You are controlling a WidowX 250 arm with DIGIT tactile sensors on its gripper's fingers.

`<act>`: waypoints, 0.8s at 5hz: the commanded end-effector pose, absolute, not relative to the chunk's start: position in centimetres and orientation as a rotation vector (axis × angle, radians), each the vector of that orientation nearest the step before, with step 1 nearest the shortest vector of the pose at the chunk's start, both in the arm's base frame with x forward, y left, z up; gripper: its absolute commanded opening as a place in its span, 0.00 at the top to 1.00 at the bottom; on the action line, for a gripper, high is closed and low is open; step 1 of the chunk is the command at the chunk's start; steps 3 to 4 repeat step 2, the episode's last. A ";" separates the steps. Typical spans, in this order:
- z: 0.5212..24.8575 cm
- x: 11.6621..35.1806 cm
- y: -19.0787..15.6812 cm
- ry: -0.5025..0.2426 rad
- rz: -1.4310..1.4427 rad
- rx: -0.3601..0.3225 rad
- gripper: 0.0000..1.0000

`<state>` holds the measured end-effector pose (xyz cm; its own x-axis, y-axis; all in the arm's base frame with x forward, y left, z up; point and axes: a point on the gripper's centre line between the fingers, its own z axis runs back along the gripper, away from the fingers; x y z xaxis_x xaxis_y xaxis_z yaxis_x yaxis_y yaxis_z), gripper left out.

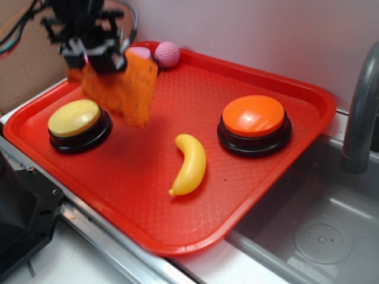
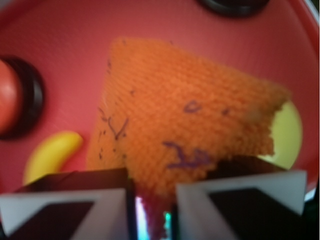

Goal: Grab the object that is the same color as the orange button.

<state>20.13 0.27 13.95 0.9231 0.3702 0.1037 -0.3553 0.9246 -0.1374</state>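
Red tray (image 1: 278,160): carries all items.
Orange button (image 1: 253,116): right side, colour reference.
Yellow button (image 1: 74,117): left.
Orange cloth (image 1: 121,89): hanging clear above the tray's left half, pinched at its top edge by the gripper (image 1: 100,50).
Banana (image 1: 189,164): centre.
Advice: keep the pinch firm; lift straight so the hanging corner clears the yellow button.

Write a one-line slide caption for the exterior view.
Gripper lifts the orange cloth above the red tray.
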 end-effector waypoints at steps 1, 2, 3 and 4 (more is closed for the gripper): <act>19.7 23.3 3.0 -0.240 0.351 -0.102 1.00; 19.9 23.3 3.2 -0.235 0.325 -0.054 1.00; 19.9 23.3 3.2 -0.235 0.325 -0.054 1.00; 19.9 23.3 3.2 -0.235 0.325 -0.054 1.00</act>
